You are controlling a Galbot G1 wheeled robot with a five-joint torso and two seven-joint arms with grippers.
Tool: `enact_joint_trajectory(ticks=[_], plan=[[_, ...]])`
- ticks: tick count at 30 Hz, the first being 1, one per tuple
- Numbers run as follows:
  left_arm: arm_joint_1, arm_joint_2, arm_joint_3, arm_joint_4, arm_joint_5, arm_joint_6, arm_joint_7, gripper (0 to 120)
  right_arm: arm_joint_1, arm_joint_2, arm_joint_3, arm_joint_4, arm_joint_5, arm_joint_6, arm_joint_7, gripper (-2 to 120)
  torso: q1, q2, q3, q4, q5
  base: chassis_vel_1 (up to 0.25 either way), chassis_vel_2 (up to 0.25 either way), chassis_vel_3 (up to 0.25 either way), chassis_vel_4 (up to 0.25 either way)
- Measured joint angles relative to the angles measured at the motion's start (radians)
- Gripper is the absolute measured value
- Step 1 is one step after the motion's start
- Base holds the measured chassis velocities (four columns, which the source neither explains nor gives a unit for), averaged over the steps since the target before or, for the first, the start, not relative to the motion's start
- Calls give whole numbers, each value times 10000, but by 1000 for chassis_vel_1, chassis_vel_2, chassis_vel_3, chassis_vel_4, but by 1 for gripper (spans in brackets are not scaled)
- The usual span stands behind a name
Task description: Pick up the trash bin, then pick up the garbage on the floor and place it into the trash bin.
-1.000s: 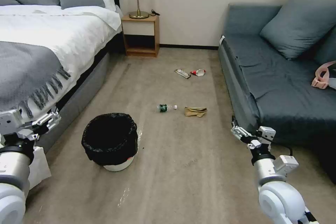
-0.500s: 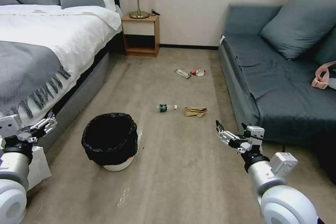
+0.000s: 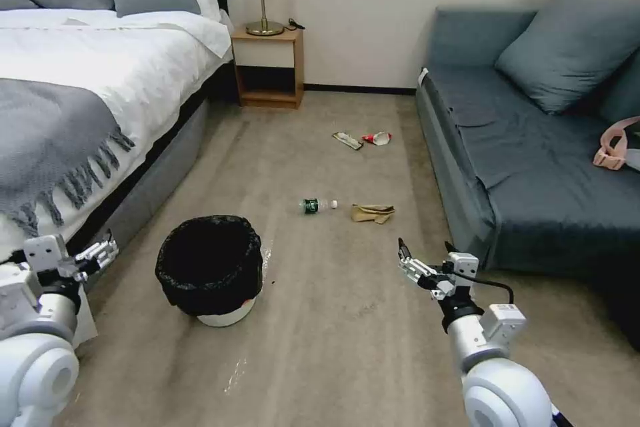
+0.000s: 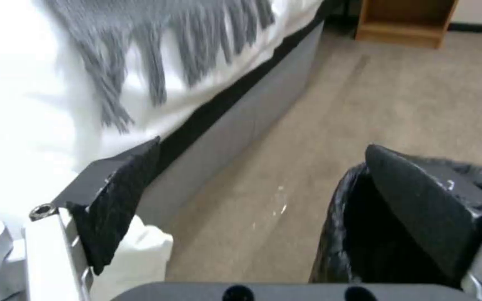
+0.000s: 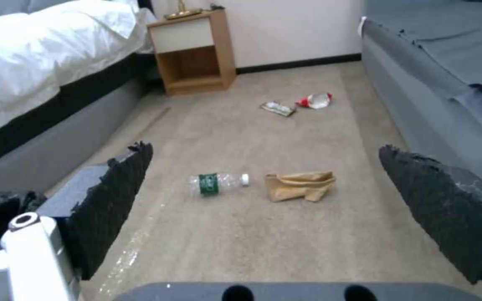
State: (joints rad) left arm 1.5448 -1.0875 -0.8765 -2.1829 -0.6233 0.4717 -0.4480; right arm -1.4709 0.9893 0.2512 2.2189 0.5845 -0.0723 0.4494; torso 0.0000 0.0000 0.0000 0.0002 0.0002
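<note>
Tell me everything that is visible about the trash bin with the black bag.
The trash bin is small, round and white, lined with a crinkled black plastic bag folded over its rim and covering most of its wall. It stands upright on the beige carpet, beside the bed, with its mouth open; the inside looks dark, and any contents cannot be told. Nothing grips it: the left gripper hovers open next to it, apart.

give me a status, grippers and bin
Left gripper open, low beside the bed. Right gripper open over carpet. Round white bin with black bag liner on floor, ungrasped. Nothing in the way.
</note>
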Motion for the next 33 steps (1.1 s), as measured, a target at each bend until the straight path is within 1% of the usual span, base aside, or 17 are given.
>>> enact_joint_trajectory(ticks=[1,7,10,13,14,17,18,20,21,23,24,27,28,29,30,32,33], plan=[[-91,-61,197,205,181,-44,13,99,4,-17,-17,-19,-23,20,-13,100,0,0,0,-4,-3,0,0,0,0],[-274,-147,502,643,529,-144,85,99,227,-87,-128,-185,-39,69,-62,100,0,0,0,-1,-3,0,0,0,0],[-425,-101,611,856,565,-151,110,99,332,-88,-178,-290,-41,84,-76,100,0,0,0,0,-2,0,0,0,0],[-789,53,859,1188,573,-141,129,99,432,-38,-246,-482,-73,108,-95,100,0,0,0,-2,-1,0,0,0,0],[-789,53,859,1188,573,-141,129,99,432,-38,-246,-482,-73,108,-95,100,0,0,0,-2,-1,0,0,0,0],[-1266,177,1293,1584,579,-109,138,99,475,62,-257,-668,-107,137,-122,100,0,0,0,-3,-2,0,0,0,0],[-1266,177,1293,1584,579,-109,138,99,475,62,-257,-668,-107,137,-122,100,0,0,0,-3,-2,0,0,0,0],[-1642,223,1679,1902,595,-101,153,99,531,135,-238,-805,-111,148,-131,100,0,0,0,-3,-2,0,0,0,0],[-1642,223,1679,1902,595,-101,153,99,531,135,-238,-805,-111,148,-131,100,0,0,0,-3,-2,0,0,0,0],[-2050,244,2053,2250,608,-98,168,99,590,210,-231,-923,-111,148,-134,100,0,0,1,-2,-2,0,0,0,0],[-2050,244,2053,2250,608,-98,168,99,590,210,-231,-923,-111,148,-134,100,0,0,1,-2,-2,0,0,0,0],[-2702,198,2563,2892,700,-108,183,99,624,332,-230,-1067,-125,148,-136,100,0,-1,0,-3,-2,0,0,0,0],[-2702,198,2563,2892,700,-108,183,99,624,332,-230,-1067,-125,148,-136,100,0,-1,0,-3,-2,0,0,0,0],[-2862,163,2659,3071,724,-119,186,99,624,354,-232,-1103,-130,148,-139,100,0,0,0,-3,-3,0,0,0,0],[-3111,82,2817,3426,792,-173,196,99,623,383,-232,-1179,-143,148,-141,100,0,0,0,-3,-1,0,0,0,0],[-3196,45,2872,3581,829,-208,204,99,621,389,-232,-1212,-151,148,-144,100,0,0,0,-3,0,0,0,0,0],[-3312,-7,2944,3810,890,-264,214,99,619,392,-232,-1265,-166,149,-146,100,0,0,1,-3,-2,0,0,0,0]])
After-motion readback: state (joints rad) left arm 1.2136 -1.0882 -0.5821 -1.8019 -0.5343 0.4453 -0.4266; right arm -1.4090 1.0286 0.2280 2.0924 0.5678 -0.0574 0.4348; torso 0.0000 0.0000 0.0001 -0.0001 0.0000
